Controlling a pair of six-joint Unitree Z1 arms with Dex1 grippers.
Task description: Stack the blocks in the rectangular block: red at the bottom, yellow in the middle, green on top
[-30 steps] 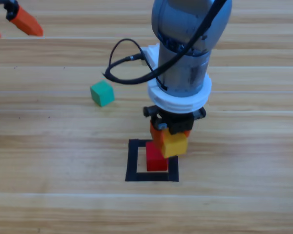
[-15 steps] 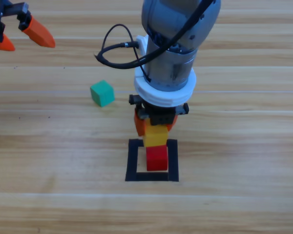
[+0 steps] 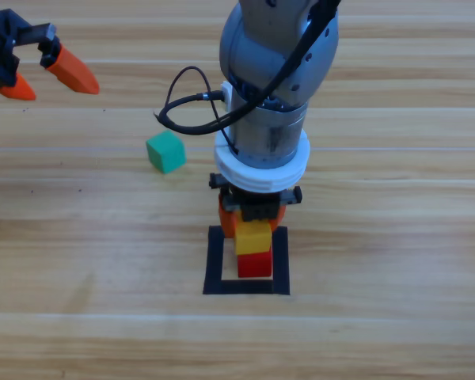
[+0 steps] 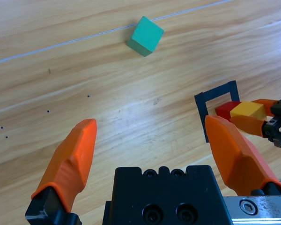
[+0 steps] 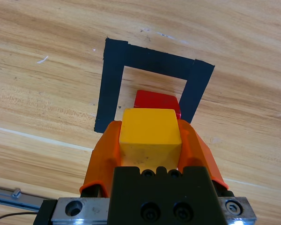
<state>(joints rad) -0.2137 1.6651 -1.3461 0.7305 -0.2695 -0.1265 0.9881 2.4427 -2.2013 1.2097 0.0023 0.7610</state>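
From above, the right gripper (image 3: 253, 226) hangs straight down over the tape square (image 3: 214, 265), its jaws clamped on the yellow cube (image 3: 253, 237). The red cube (image 3: 255, 264) sits on bare wood inside the square, toward its right side, and the yellow one shows directly above it — touching or just short of it, which cannot be told from this angle. The green cube (image 3: 166, 151) lies well apart, up and to the left on the table. The left gripper (image 3: 39, 70) waits near the top-left corner with its jaws spread and nothing between them.

The left wrist view looks across the table: the green cube (image 4: 145, 36) is far ahead, while the tape square (image 4: 216, 101), red cube (image 4: 225, 110) and yellow cube (image 4: 247, 110) show off to the right, past that gripper's own jaw. Here the yellow cube sits against the red one, with the other arm's orange jaws around it.

In the right wrist view the yellow cube (image 5: 150, 132) fills the gap between the jaws, gripped on two opposite faces, and a strip of the red cube (image 5: 157, 101) peeks out beyond it inside the tape square (image 5: 111, 84).

To place it well, I would judge the cube should be lowered until it rests flat, edges squared with the red one — then the jaws opened slowly and lifted straight up, so nothing is dragged sideways.
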